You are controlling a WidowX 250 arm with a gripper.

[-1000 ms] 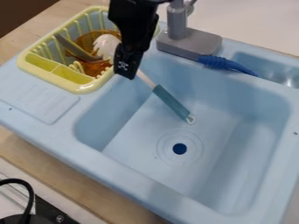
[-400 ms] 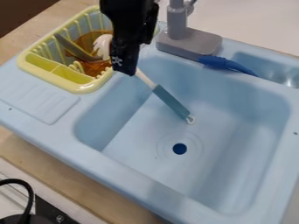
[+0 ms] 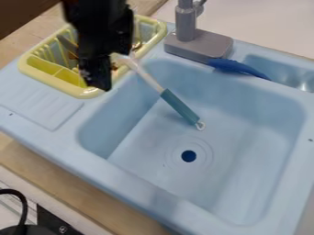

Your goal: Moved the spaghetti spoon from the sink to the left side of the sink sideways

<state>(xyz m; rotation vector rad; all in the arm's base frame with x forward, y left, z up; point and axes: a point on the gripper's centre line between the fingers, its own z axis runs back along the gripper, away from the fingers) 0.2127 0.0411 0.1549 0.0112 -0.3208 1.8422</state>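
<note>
Pale blue, the toy sink [image 3: 131, 190] had the spaghetti spoon [image 3: 179, 106] leaning out of its basin [image 3: 144, 142], the move seemingly unfinished.
In the camera view, the spoon's teal handle lay inside the basin, above the drain [image 3: 189, 156], while its white neck slanted up over the basin's upper-left corner to the right edge of the yellow rack [image 3: 72, 90]. The gripper [image 3: 97, 85] hung over that rack's lower right edge; whether its jaws were apart or together could not be told. Laying the spoon sideways on the ridged left side [image 3: 44, 105] of the sink was, by my reading, still to do. Against the earlier frames, the gripper had shifted left, uncovering more of the neck, while the handle kept its place, so a firm hold looked unlikely.
</note>
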